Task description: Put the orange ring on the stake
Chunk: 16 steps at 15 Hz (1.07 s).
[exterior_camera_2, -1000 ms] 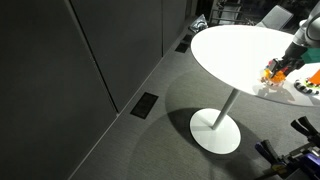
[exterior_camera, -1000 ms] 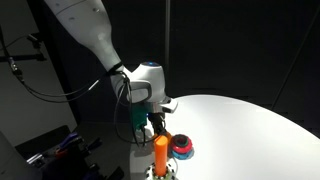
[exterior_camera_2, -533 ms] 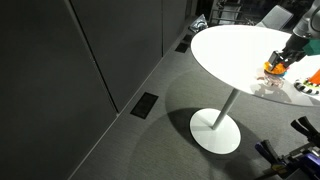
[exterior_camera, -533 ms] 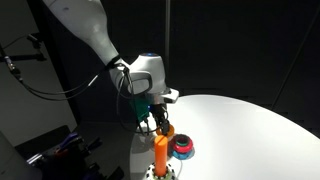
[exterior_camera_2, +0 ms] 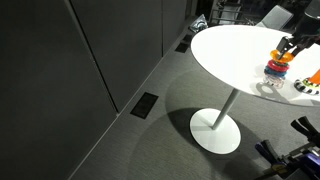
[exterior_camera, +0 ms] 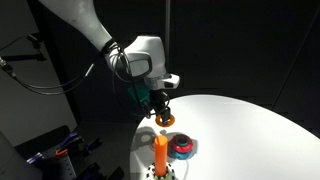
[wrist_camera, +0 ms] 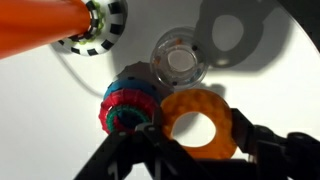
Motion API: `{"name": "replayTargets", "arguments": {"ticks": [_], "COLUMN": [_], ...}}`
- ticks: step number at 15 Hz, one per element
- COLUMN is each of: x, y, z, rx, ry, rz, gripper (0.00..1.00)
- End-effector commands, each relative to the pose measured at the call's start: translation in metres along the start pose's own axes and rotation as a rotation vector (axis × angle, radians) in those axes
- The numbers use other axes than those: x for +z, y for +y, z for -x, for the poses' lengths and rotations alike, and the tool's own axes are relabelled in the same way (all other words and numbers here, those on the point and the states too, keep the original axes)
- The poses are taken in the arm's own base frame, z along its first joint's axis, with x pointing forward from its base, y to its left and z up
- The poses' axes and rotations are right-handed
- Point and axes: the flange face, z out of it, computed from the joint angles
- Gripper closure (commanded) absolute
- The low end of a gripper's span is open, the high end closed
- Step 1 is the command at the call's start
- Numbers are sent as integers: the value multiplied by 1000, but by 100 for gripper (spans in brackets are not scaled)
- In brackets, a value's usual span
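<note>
The orange ring (wrist_camera: 222, 138) is clamped between the two black fingers of my gripper (wrist_camera: 197, 128). In an exterior view the gripper (exterior_camera: 161, 108) holds the ring (exterior_camera: 165, 119) in the air, above and slightly behind the stake (exterior_camera: 160, 151). The stake is an upright orange peg on a black-and-white checkered base (exterior_camera: 160, 172) at the table's near edge. In the wrist view the stake (wrist_camera: 40, 30) lies at the top left with its checkered base (wrist_camera: 108, 24). In the far exterior view the gripper (exterior_camera_2: 288, 45) hangs over the table's right part.
A red and blue ring-like piece (exterior_camera: 183, 148) sits on the white round table (exterior_camera: 250, 130) beside the stake; it also shows in the wrist view (wrist_camera: 128, 106). A small clear round cup (wrist_camera: 180, 62) lies nearby. The table stands on a single pedestal (exterior_camera_2: 218, 125).
My gripper has risen from table level beside the stake, carrying the orange ring up above the peg's top.
</note>
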Motion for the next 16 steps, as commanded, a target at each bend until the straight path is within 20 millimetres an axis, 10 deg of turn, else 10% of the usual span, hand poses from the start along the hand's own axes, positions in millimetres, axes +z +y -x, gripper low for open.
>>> {"name": "replayTargets", "arguments": {"ticks": [1, 8, 16], "x": [-42, -104, -131], "y": [9, 38, 87], "z": [9, 24, 48], "rx": [-16, -9, 71], "ry": [1, 23, 18], "rz": [5, 31, 30], "gripper": [58, 58, 58]}}
